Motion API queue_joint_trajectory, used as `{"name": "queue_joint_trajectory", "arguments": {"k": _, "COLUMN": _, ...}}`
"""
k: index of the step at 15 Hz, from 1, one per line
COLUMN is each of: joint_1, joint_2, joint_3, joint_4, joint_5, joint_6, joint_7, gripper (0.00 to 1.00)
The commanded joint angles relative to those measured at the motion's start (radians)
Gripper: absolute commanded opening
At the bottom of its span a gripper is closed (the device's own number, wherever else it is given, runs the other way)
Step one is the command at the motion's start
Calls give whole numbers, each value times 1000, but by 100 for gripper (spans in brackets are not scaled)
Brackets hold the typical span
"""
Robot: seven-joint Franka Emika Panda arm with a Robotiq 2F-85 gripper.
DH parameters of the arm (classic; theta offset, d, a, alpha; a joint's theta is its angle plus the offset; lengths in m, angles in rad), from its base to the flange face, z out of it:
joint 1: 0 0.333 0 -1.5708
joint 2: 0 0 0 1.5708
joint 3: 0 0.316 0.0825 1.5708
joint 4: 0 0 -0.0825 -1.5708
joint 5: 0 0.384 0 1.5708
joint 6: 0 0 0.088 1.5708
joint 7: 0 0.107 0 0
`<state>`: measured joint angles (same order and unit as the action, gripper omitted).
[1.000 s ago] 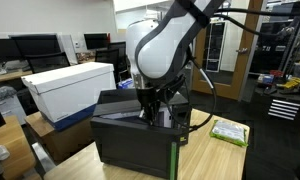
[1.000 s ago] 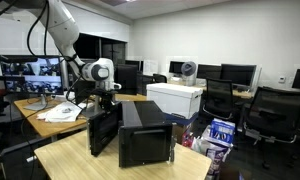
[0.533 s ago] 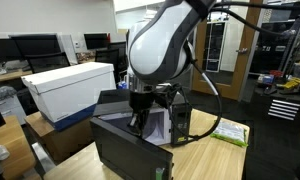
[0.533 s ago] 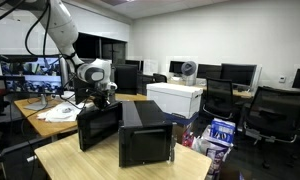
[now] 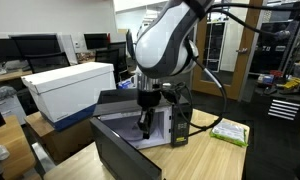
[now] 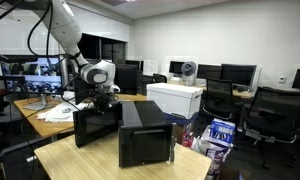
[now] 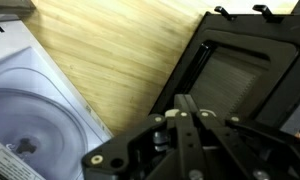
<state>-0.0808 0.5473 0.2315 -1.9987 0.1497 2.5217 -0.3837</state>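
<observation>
Panel (image 6: 95, 128), black, stands tilted on the desk (image 6: 70, 162) at 9 o'clock from the case (image 6: 145, 140) in an exterior view; in the wrist view it fills the 2 o'clock part. Tool (image 6: 103, 98) fully closed, tips between the panel and the case, not pinching the panel. White box (image 6: 176, 98) lies at 1 o'clock from the case

Both exterior views: even, fairly bright overhead office light, soft shadows, coarse resolution; a lit monitor (image 6: 30, 72) glows near the frame edge. Wrist view: dimmer, with the fingers (image 7: 187, 112) close to the lens dark and out of focus, and the wooden desk (image 7: 120, 60) slightly blurred, its grain smeared.
</observation>
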Motion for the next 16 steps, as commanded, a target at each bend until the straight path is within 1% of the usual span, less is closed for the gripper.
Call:
{"name": "queue_joint_trajectory", "arguments": {"k": 1, "joint_1": 1, "joint_2": -16, "joint_3": -4, "joint_4": -24, "joint_5": 0, "joint_6": 18, "joint_7": -32, "gripper": 0}}
{"name": "queue_joint_trajectory", "arguments": {"k": 4, "joint_1": 29, "joint_2": -9, "joint_3": -4, "joint_4": -26, "joint_5": -20, "joint_6": 42, "joint_7": -24, "gripper": 0}}
{"name": "queue_joint_trajectory", "arguments": {"k": 6, "joint_1": 77, "joint_2": -7, "joint_3": -27, "joint_4": -27, "joint_5": -50, "joint_6": 66, "joint_7": 36, "gripper": 0}}
{"name": "queue_joint_trajectory", "arguments": {"k": 8, "joint_1": 117, "joint_2": 2, "joint_3": -31, "joint_4": -25, "joint_5": -48, "joint_6": 108, "joint_7": 99, "gripper": 0}}
{"name": "queue_joint_trajectory", "arguments": {"k": 9, "joint_1": 143, "joint_2": 8, "joint_3": -18, "joint_4": -32, "joint_5": -20, "joint_6": 186, "joint_7": 146, "gripper": 0}}
{"name": "queue_joint_trajectory", "arguments": {"k": 10, "joint_1": 156, "joint_2": 14, "joint_3": -8, "joint_4": -38, "joint_5": -11, "joint_6": 260, "joint_7": 177, "gripper": 0}}
{"name": "queue_joint_trajectory", "arguments": {"k": 11, "joint_1": 160, "joint_2": 20, "joint_3": 0, "joint_4": -42, "joint_5": -5, "joint_6": 308, "joint_7": 192, "gripper": 0}}
{"name": "queue_joint_trajectory", "arguments": {"k": 14, "joint_1": 175, "joint_2": 40, "joint_3": 11, "joint_4": -38, "joint_5": -18, "joint_6": 379, "joint_7": 237, "gripper": 0}}
{"name": "queue_joint_trajectory", "arguments": {"k": 15, "joint_1": 185, "joint_2": 42, "joint_3": 3, "joint_4": -36, "joint_5": -28, "joint_6": 378, "joint_7": 254, "gripper": 0}}
{"name": "queue_joint_trajectory", "arguments": {"k": 16, "joint_1": 202, "joint_2": 40, "joint_3": -24, "joint_4": -34, "joint_5": -45, "joint_6": 361, "joint_7": 278, "gripper": 0}}
